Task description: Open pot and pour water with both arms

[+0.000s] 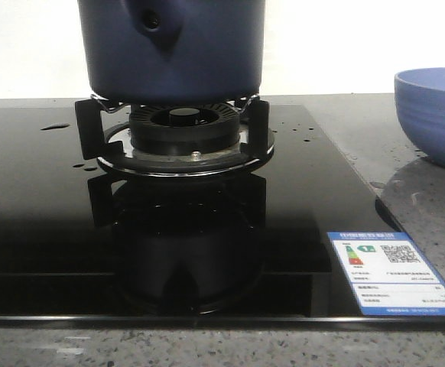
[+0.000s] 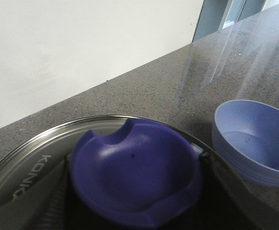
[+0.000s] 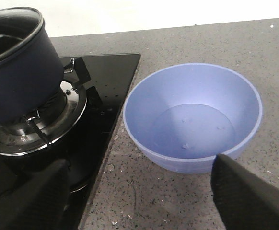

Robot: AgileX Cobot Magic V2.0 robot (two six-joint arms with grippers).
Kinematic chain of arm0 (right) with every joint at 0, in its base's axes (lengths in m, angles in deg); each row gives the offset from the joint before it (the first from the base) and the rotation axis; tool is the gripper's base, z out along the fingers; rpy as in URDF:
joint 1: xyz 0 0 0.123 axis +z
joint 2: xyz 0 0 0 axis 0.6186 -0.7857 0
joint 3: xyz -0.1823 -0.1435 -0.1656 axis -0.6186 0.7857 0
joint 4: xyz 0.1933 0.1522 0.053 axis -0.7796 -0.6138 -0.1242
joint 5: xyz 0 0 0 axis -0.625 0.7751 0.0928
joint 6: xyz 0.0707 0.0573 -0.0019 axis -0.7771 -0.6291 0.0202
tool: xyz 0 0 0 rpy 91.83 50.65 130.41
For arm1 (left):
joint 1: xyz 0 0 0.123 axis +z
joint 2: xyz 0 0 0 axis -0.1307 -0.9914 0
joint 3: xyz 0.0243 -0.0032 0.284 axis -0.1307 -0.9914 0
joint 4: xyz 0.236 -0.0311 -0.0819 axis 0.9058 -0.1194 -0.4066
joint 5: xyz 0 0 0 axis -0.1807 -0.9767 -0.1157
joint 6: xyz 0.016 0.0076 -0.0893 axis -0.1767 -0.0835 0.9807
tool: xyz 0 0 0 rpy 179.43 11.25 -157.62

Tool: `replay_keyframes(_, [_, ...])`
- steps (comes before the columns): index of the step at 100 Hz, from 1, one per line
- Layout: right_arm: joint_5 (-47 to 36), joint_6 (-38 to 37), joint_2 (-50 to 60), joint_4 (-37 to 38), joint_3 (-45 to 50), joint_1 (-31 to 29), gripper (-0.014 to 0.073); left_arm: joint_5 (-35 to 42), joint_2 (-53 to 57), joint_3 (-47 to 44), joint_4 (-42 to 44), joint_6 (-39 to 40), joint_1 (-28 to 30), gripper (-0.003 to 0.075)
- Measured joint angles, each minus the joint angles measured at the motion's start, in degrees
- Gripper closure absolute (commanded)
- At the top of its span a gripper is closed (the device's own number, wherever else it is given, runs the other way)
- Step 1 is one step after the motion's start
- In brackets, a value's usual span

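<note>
1. The pot (image 1: 173,50) sat on the burner's black supports (image 1: 89,130) at the middle of the glass hob (image 1: 39,229), its side stub with the round hole (image 1: 152,21) facing the front camera.
2. A glass lid with a metal rim (image 2: 29,148) covered the pot, and a blue knob (image 2: 134,175) filled the near part of the left wrist view.
3. The left gripper's fingers (image 2: 39,196) showed only as dark, blurred shapes either side of that knob; whether they pinched it could not be told.
4. The right gripper (image 3: 139,196) hung above the stone counter (image 3: 178,201) with its two dark fingers (image 3: 247,196) spread wide, holding nothing.
5. A lighter blue bowl (image 1: 433,115) stood on the counter at about three o'clock from the pot, well apart from it.
6. Small glossy drops of water (image 1: 54,127) lay on the hob at about nine o'clock from the burner.
</note>
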Motion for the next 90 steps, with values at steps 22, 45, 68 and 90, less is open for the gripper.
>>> replay_keyframes(22, [0.62,0.00,0.00,0.00,0.00,0.00,0.0044,0.00,0.00,0.35,0.33,0.00,0.00,0.0404])
replay_keyframes(45, [2.71,0.00,-1.02,0.14,-1.92,0.00,0.0044,0.25,1.44,2.00,0.97,-0.03,0.00,0.0404])
replay_keyframes(68, [8.66,-3.27,-9.35,6.28,-10.32,0.00,0.0044,0.38,5.53,2.33,0.97,-0.03,3.90,0.0404])
replay_keyframes(90, [15.64,-10.29,-22.82,14.69,-20.92,0.00,0.0044,-0.12,9.28,2.33,1.01,-0.03,11.31,0.0404])
